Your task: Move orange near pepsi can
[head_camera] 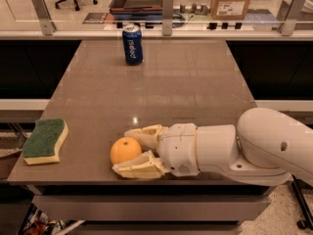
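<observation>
End effector (123,152) around orange (126,149), pepsi can (132,45) well apart

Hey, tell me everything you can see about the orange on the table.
The orange is a round, smooth, yellow-orange fruit. It sits on the brown table near its front edge, far from the pepsi can at the back. The tool is closing around it, one pale finger behind and one in front; whether either touches it is unclear.

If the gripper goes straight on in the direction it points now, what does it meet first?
The orange, directly ahead of the gripper near the table front edge. Beyond it, the sponge seems roughly in line, though depth is unclear.
</observation>
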Controlling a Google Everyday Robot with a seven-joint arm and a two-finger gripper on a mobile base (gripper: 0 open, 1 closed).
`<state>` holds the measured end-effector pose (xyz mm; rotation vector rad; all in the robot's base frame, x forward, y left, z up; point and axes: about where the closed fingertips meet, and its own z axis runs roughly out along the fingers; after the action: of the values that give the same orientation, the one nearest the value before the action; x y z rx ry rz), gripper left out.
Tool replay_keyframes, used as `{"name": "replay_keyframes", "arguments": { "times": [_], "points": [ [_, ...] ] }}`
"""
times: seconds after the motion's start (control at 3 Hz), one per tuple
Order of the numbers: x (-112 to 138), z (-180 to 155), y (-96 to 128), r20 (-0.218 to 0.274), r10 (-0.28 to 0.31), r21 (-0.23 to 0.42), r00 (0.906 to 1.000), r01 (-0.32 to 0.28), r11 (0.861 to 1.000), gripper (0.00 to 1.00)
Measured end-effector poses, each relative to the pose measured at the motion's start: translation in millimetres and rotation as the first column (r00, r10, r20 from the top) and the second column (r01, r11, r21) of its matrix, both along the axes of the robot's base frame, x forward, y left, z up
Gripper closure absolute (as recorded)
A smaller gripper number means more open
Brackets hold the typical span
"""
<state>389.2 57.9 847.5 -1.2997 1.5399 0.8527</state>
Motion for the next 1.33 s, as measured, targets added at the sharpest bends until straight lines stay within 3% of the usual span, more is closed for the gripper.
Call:
{"name": "replay_keyframes", "arguments": {
  "times": [0.33, 0.67, 1.0, 1.33],
  "points": [
    [-1, 1, 2, 0.004, 0.003, -0.003, 1.0, -0.003, 1.0, 0.86],
    [-2, 3, 4, 0.007, 0.006, -0.007, 1.0, -0.006, 1.0, 1.0],
    [1, 6, 5, 0.015, -0.001, -0.007, 0.9999, 0.001, 1.0, 1.0],
    [33, 22, 3, 0.039, -0.046, -0.017, 0.9982, 0.046, 0.999, 1.0]
  ]
}}
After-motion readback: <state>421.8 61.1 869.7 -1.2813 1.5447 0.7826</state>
